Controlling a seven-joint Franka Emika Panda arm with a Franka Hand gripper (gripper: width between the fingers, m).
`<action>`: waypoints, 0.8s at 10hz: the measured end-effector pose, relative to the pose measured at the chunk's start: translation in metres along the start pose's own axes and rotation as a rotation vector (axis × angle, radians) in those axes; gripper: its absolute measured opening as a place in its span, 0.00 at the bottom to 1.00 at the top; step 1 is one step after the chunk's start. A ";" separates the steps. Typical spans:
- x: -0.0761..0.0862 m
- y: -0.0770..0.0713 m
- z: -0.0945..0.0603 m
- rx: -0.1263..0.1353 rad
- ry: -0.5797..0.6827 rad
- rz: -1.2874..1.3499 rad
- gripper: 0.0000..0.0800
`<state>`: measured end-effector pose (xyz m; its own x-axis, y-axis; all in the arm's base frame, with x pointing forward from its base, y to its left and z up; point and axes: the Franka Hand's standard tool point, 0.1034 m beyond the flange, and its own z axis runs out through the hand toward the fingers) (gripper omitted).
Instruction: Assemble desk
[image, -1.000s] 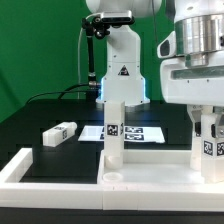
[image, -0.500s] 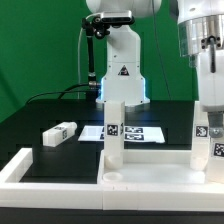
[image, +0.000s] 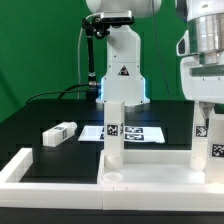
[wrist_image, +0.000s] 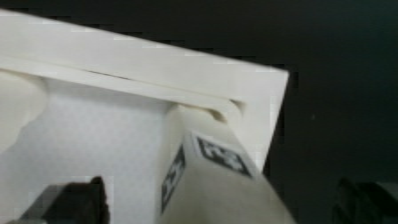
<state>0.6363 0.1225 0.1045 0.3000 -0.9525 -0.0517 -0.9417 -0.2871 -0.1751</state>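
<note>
Over the upright leg block (wrist_image: 217, 160) — the pincer (wrist_image: 226, 192) gapes wide, fingers (wrist_image: 75, 200) clear of it — holding nothing

I see three legs standing upright on the tabletop slab (image: 160, 160) nearest me: the middle leg block (image: 113, 128) and, at the exterior view's right, two more leg blocks (image: 213, 135). The marker board (image: 145, 133) lies behind the middle one. The loose leg block (image: 58, 133) lies on the table to the exterior view's left, beyond the border rail (image: 15, 165).

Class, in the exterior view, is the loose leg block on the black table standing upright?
No, that leg block lies flat on its side on the table.
</note>
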 end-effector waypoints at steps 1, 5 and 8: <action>0.003 0.000 0.000 0.001 0.002 -0.039 0.81; 0.015 0.002 -0.001 -0.081 -0.001 -0.603 0.81; 0.024 -0.006 0.001 -0.065 0.003 -0.879 0.81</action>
<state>0.6491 0.1013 0.1037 0.9199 -0.3842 0.0782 -0.3769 -0.9215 -0.0941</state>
